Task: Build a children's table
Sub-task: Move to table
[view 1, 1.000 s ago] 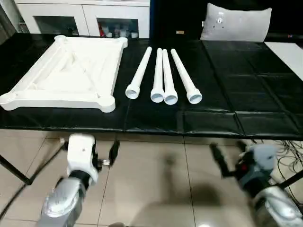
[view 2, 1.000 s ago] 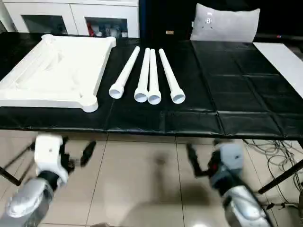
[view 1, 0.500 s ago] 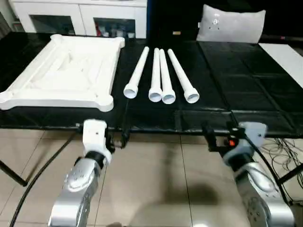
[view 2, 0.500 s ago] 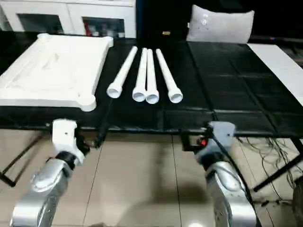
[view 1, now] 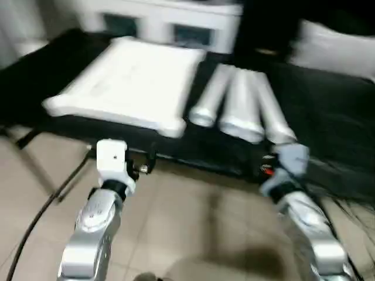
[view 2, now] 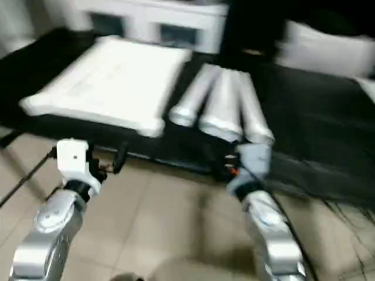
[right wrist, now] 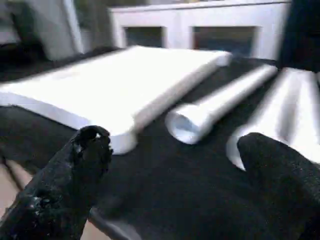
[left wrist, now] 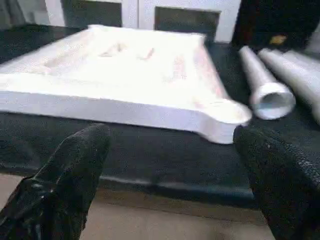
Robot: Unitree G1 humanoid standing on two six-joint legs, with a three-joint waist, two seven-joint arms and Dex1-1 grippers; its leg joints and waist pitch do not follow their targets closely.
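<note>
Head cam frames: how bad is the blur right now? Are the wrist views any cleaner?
Left eye and right eye views: heavy smear, the two middle legs melt into one pale mass and the table top shows no ribs. Left wrist view: milder, the nearest leg's open end reads clearly. Right wrist view: soft, background cabinet hazy.

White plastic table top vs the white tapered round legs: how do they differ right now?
The white plastic table top is one broad flat slab with a rounded corner socket; the white tapered round legs are long narrow tubes with open flared ends. The top lies left of the legs, which lie side by side. Both are white and rest loose on the black table, untouched.
</note>
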